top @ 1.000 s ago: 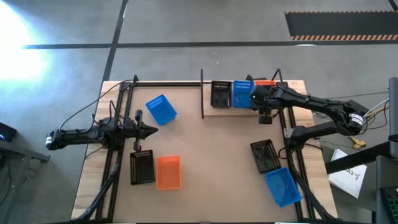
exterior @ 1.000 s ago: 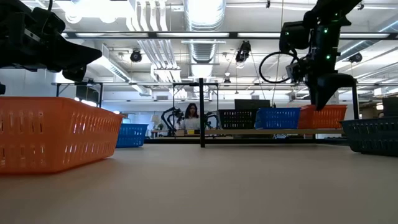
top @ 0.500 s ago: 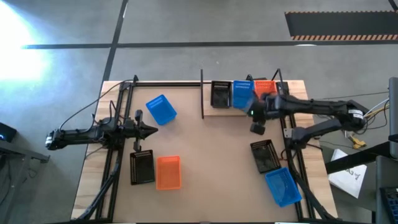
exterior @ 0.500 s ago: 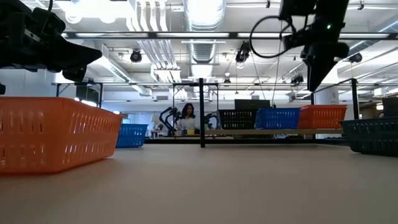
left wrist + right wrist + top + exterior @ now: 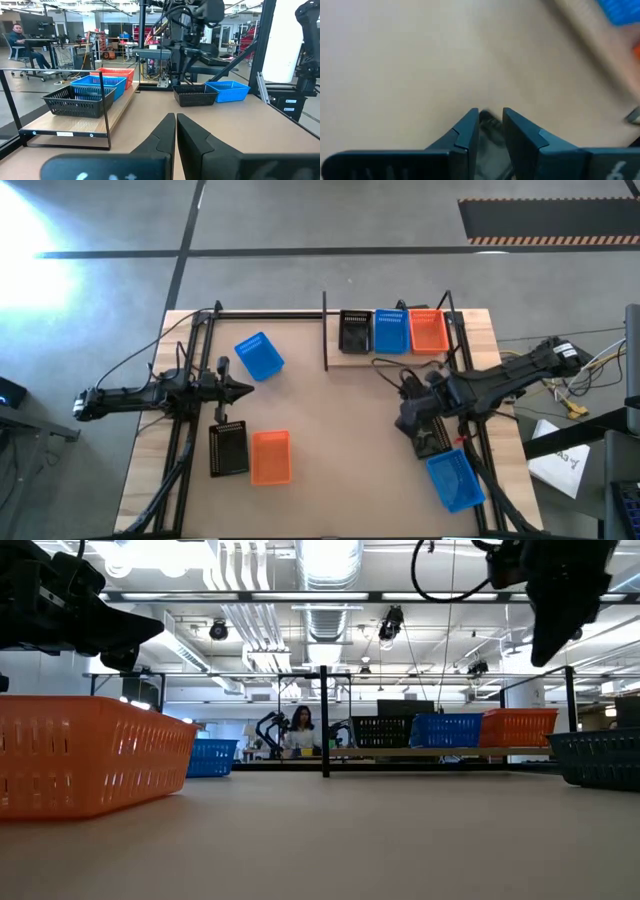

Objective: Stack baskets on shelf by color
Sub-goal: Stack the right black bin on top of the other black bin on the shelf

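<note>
The big brown table [image 5: 330, 440] holds everything. At its 12 o'clock edge sits the shelf [image 5: 352, 357], with a black basket [image 5: 355, 332], a blue basket [image 5: 389, 331] and an orange basket [image 5: 428, 331] side by side. Near 9 o'clock, the left gripper [image 5: 243, 389] waits with its fingers together, close to a loose blue basket [image 5: 259, 355]. Toward 4 o'clock, the right gripper [image 5: 408, 420] hangs above another black basket [image 5: 427, 430], fingers a little apart, holding nothing.
</note>
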Robot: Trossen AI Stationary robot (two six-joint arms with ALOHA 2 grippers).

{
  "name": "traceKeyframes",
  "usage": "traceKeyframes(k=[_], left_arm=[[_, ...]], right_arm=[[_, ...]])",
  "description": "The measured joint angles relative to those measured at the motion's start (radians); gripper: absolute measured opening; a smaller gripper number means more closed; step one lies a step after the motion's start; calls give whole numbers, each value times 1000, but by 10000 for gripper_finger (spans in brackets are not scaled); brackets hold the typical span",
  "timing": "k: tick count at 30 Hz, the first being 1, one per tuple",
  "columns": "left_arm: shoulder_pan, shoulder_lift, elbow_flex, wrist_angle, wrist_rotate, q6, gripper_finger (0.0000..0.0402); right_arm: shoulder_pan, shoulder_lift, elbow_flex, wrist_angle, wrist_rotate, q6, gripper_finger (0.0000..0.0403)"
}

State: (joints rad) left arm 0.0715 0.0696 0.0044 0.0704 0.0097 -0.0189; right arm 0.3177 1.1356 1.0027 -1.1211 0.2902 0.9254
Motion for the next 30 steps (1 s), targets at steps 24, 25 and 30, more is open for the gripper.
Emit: traceKeyframes(k=[24, 25, 30], left_arm=[[0, 0, 0, 0, 0, 0, 0], [0, 0, 0, 0, 0, 0, 0], [0, 0, 0, 0, 0, 0, 0]], right_arm=[[435, 222, -26, 48, -248, 61, 148], [438, 237, -26, 64, -238, 55, 148], [437, 294, -26, 91, -231, 12, 148]])
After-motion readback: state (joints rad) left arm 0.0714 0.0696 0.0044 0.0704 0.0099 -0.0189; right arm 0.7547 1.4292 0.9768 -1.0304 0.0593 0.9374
